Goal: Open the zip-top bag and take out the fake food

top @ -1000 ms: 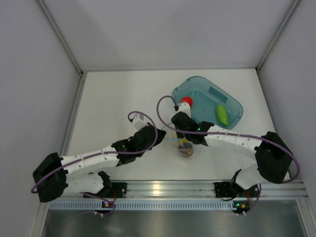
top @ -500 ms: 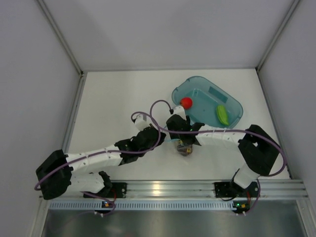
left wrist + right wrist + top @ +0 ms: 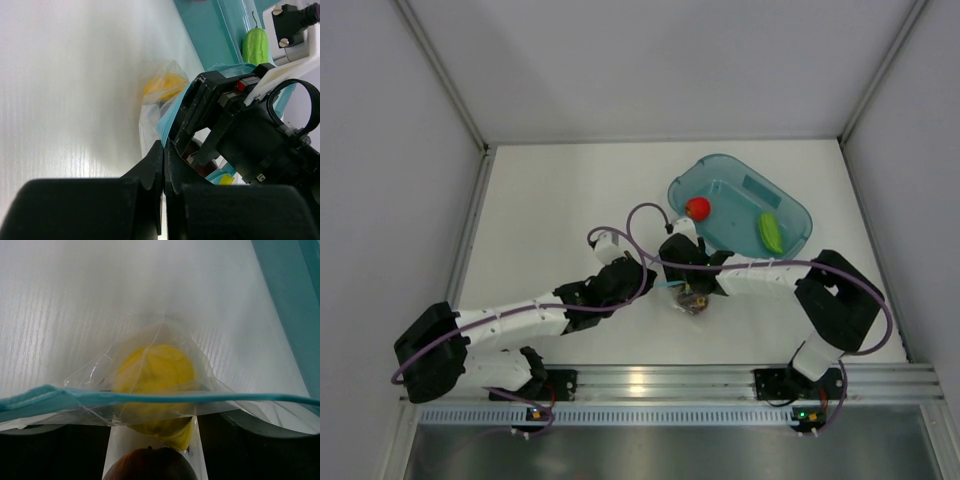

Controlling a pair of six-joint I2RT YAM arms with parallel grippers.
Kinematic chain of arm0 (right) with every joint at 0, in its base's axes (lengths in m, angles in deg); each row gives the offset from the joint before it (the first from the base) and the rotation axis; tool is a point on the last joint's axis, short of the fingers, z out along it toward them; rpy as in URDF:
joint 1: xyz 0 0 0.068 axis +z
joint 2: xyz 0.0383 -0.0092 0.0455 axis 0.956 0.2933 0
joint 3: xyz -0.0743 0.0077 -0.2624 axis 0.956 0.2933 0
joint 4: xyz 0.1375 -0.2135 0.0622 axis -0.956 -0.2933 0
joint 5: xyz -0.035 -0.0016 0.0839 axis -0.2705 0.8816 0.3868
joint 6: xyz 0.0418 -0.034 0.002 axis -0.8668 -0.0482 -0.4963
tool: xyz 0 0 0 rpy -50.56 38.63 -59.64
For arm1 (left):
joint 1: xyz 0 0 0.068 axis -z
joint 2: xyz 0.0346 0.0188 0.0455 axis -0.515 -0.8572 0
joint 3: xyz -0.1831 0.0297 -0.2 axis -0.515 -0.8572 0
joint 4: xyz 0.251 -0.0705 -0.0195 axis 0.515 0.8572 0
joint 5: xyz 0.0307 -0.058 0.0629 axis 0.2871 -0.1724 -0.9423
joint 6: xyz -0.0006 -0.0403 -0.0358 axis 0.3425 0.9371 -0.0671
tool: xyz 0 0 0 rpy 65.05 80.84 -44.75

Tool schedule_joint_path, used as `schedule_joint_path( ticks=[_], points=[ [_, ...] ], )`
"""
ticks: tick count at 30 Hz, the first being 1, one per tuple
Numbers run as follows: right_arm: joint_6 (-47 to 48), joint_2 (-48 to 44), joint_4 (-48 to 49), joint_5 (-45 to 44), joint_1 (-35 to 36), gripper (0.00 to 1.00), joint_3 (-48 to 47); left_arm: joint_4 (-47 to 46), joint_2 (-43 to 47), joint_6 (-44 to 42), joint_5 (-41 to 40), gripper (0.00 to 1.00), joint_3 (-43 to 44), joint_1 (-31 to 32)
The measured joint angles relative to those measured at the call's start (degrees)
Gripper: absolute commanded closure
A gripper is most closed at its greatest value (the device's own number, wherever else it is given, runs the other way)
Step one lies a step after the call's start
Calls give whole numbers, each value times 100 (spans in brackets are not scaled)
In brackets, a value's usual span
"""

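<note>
— Where's the zip-top bag (image 3: 697, 303)?
— On the table (image 3: 550, 200), just near of the teal tray (image 3: 720, 166), with the yellow piece (image 3: 152, 375) and the maroon piece (image 3: 150, 466) inside.
— Grippers?
— The left gripper (image 3: 164, 159) pinches its blue mouth edge; the right gripper (image 3: 196, 150) is spread at the mouth.

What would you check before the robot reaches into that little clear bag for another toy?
1. Bag mouth open: ok; the zip-top bag gapes, its blue lips standing apart.
2. Bag held: ok; the left gripper is shut on its edge.
3. Picking hand ready: ok; the right gripper has its jaws apart at the mouth.
4. Pieces inside: ok; the yellow piece and the maroon piece both show.
5. Room in the teal tray: ok; only the red piece and the green piece lie there.
6. Clear path to a piece: cannot tell; plastic folds hide it.
</note>
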Motion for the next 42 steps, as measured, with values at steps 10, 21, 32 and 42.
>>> schedule_joint_path(
  ticks=[10,21,32,42],
  points=[
    [74,-835,-330,11,116,44,50,269,0,-323,-120,100,365,0],
    [382,-2072,-649,824,385,45,35,887,173,-879,-361,100,802,0],
    [487,-3211,-15,1467,400,49,313,859,461,-968,-98,100,804,11],
    [168,-3869,1563,1432,402,51,872,1132,750,-1003,-133,100,643,-37]
  ],
)
